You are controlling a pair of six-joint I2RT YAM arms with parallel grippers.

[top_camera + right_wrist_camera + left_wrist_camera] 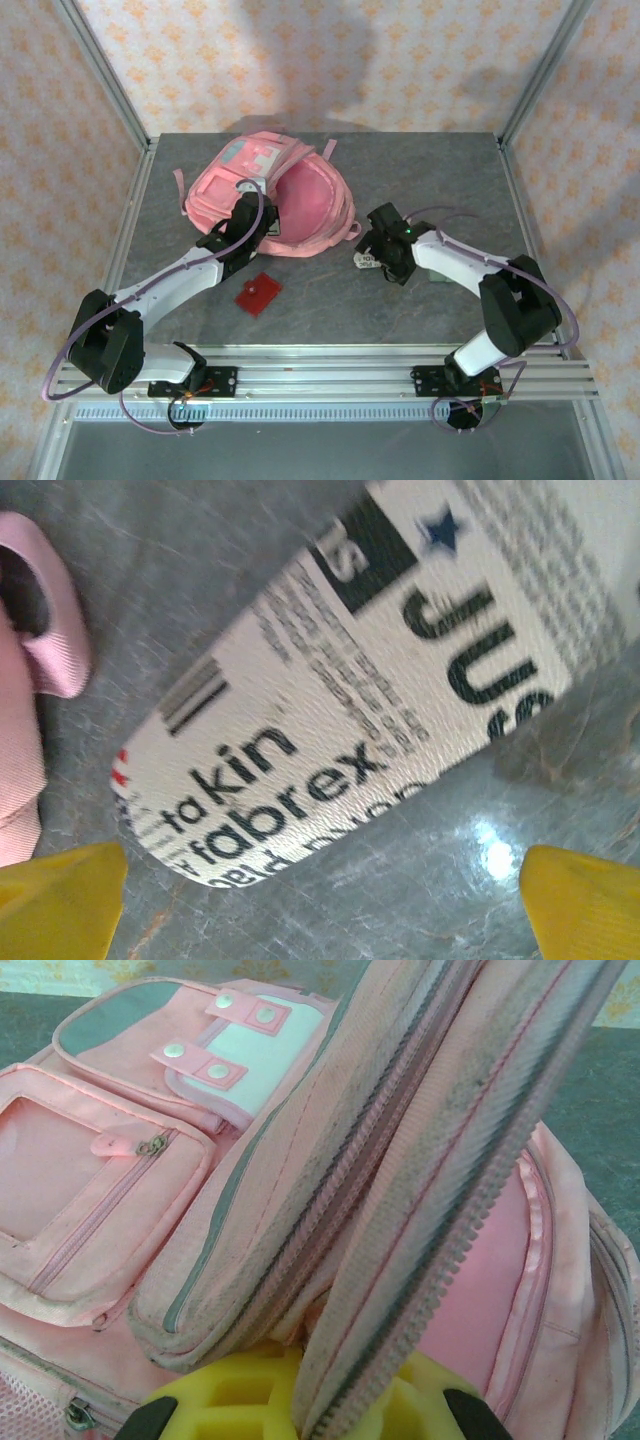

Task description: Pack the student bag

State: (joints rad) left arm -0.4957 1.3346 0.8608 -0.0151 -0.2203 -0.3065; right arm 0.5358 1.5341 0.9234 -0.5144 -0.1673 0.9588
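In the left tool (pixel 308 1418) sits the student bag (pixel 420 1180) rim

The soft fabric backpack (pixel 215 190) at the far left is pale pink, with grey zip trims (pixel 440 1190) and a white patch (pixel 268 1058). Nearer lies a flat red square card (pixel 258 293). On the right, a white oval case (pixel 340 710) carries black newsprint lettering and a blue star (pixel 440 528). The tabletop (pixel 330 310) is mottled grey; the walls (pixel 400 60) show orange florets on pale pink.
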